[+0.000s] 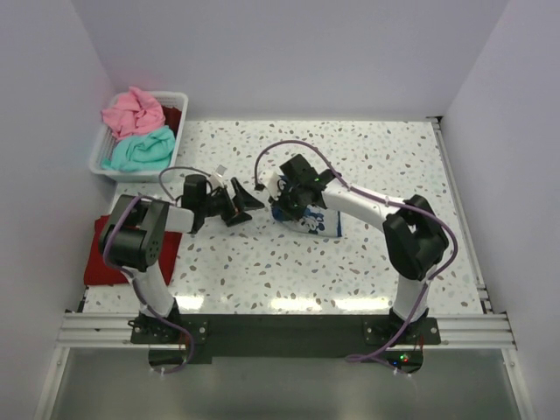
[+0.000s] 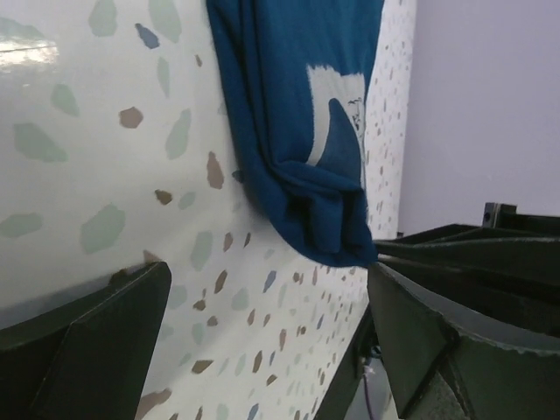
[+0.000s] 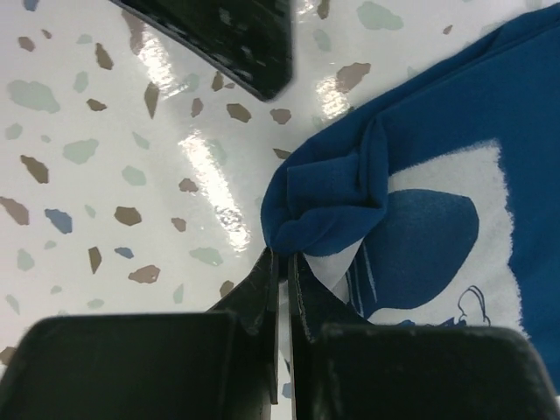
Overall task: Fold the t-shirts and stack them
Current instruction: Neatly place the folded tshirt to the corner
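From above, I see my left claw [image 1: 248, 207] and my right claw [image 1: 288, 205] near each other in the middle of the speckled table [image 1: 394, 166]. The navy t-shirt [image 1: 320, 224] lies there in a small bunch, and my right claw is down on its left end. My left claw is just beside it, on the left, with its 2 fingers apart. At the far left corner stands a white basket [image 1: 97, 163]. The pink t-shirt [image 1: 131, 108] and the teal t-shirt [image 1: 140, 150] lie in it, pink behind teal. The dark red t-shirt [image 1: 98, 261] lies flat at the left edge of the table, partly hidden by my left arm.

From my left wrist, my left claw [image 2: 271, 284] is wide open and holds nothing. The navy t-shirt [image 2: 293, 114] lies ahead of it on the table, not between the fingers. Its thick folded corner points at me, and I see some of the white picture on it.

From my right wrist, the 2 fingers of my right claw [image 3: 283, 267] are pressed together. Their tips touch the bunched corner of the navy t-shirt [image 3: 429, 140]. Some cloth is caught between them. The white and blue picture shows just to the right. A black finger of my left claw sits at the top, apart from the shirt.
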{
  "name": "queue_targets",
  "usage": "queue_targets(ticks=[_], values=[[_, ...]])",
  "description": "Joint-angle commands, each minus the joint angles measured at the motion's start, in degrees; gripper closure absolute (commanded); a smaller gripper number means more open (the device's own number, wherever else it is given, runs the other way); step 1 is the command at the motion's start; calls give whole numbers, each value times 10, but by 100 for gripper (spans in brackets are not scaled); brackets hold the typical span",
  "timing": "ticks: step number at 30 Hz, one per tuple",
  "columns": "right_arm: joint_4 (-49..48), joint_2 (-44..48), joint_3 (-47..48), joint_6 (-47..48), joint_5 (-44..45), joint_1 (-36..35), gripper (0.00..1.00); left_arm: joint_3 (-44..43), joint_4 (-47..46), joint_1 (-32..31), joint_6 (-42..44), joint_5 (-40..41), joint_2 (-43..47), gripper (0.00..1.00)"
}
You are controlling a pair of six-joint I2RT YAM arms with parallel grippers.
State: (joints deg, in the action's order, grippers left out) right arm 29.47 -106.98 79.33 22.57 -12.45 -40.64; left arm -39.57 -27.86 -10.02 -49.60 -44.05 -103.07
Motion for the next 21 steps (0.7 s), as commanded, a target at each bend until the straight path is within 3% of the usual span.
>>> queue_targets(ticks=[1, 11, 21], values=[[5, 39, -5, -2, -52, -6, 100, -2, -131, -29, -107, -2, -38, 0], [18, 56, 9, -9, -71, -6, 100, -38, -104, -82, -171, 64, -87, 0], [-1, 75, -37, 5, -67, -51, 100, -80, -113, -96, -233, 34, -159, 0]])
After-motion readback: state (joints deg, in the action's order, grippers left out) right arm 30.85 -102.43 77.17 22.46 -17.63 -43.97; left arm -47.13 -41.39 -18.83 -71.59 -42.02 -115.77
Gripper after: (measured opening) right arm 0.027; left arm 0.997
